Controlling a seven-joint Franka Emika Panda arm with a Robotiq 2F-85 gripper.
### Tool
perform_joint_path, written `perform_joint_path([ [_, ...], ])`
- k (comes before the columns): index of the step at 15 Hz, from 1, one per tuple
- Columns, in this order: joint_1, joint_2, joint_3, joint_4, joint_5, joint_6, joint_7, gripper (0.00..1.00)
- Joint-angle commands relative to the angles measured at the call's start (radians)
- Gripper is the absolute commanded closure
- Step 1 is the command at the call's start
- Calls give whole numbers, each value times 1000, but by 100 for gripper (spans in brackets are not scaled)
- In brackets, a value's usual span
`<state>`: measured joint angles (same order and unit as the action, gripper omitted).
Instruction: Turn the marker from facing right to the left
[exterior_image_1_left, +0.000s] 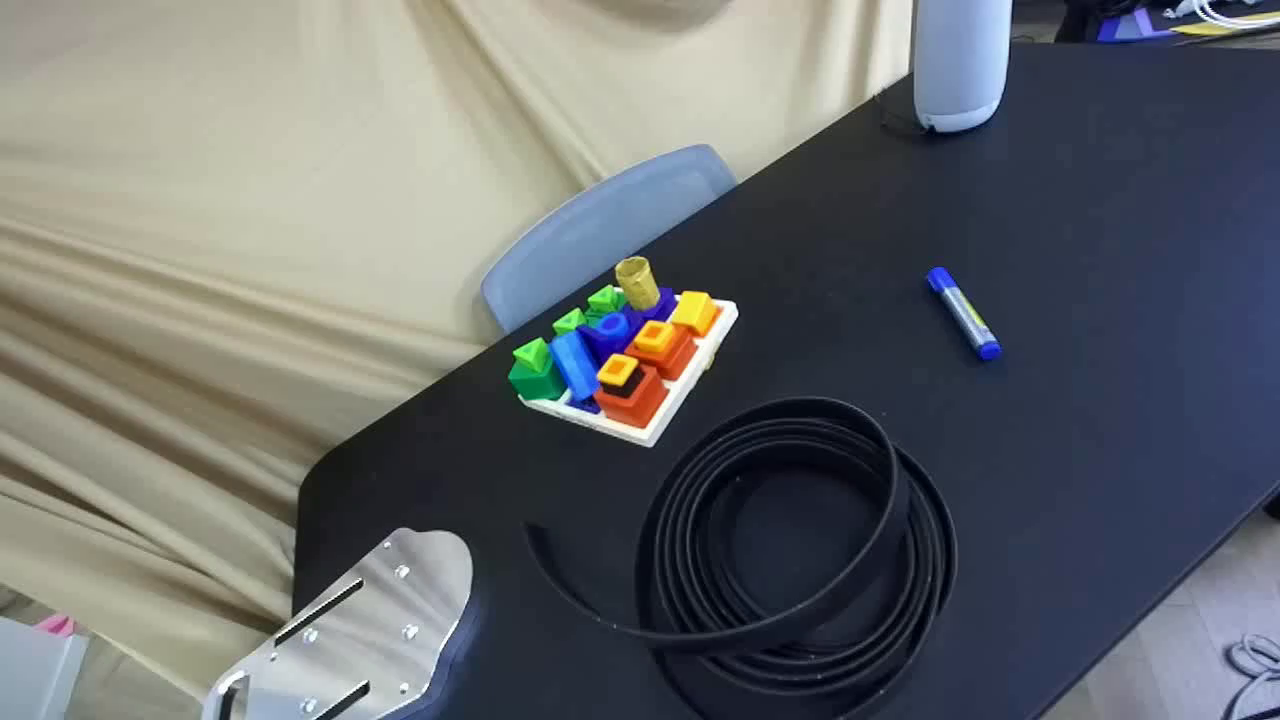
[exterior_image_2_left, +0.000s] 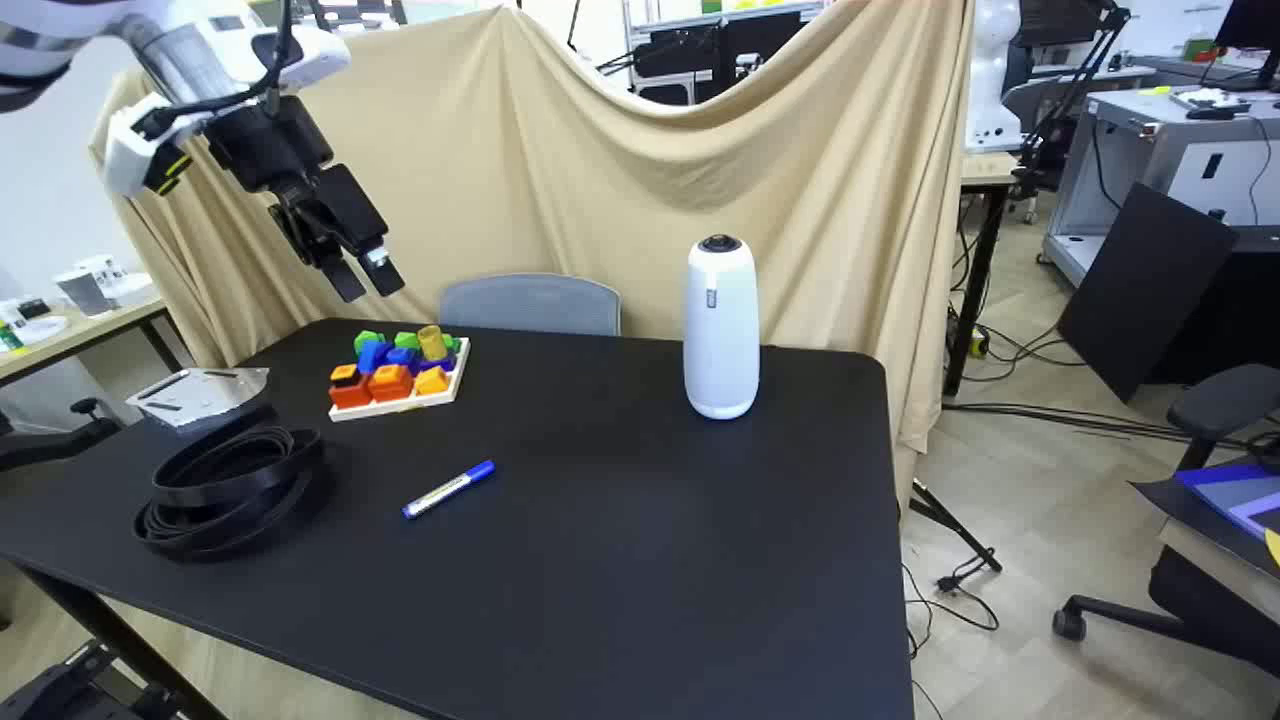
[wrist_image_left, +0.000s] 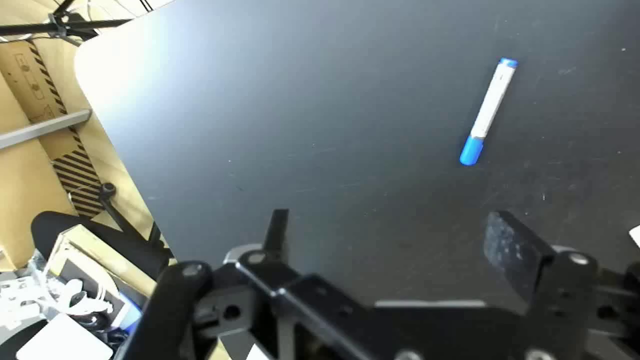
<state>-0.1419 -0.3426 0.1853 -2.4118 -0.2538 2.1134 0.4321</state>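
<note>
The marker lies flat on the black table, with a pale barrel and blue ends. It shows in both exterior views (exterior_image_1_left: 964, 313) (exterior_image_2_left: 448, 488). In the wrist view the marker (wrist_image_left: 491, 107) is at the upper right, its longer blue cap end toward my gripper. My gripper (exterior_image_2_left: 368, 284) is high above the table in an exterior view, over the back left near the toy blocks and apart from the marker. In the wrist view my gripper (wrist_image_left: 389, 216) has its two fingers wide apart with nothing between them.
A black cable coil (exterior_image_2_left: 230, 485) lies left of the marker. Colourful blocks stand on a white tray (exterior_image_1_left: 690, 385). A white cylindrical device (exterior_image_2_left: 721, 330) stands at the table's back. A metal plate (exterior_image_1_left: 370, 620) is at a table end. A grey chair (exterior_image_2_left: 530, 303) stands behind the table.
</note>
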Motion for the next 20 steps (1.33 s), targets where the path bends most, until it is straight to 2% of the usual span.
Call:
perform_joint_path([
  [1,30,2,-28,2,-11,-5,8,0],
  [13,31,5,-26,-4,-14,12,25,0],
  [16,35,34,-35,-37,9,119,80,0],
  [20,37,106,-57,-101,64,324,105,0],
])
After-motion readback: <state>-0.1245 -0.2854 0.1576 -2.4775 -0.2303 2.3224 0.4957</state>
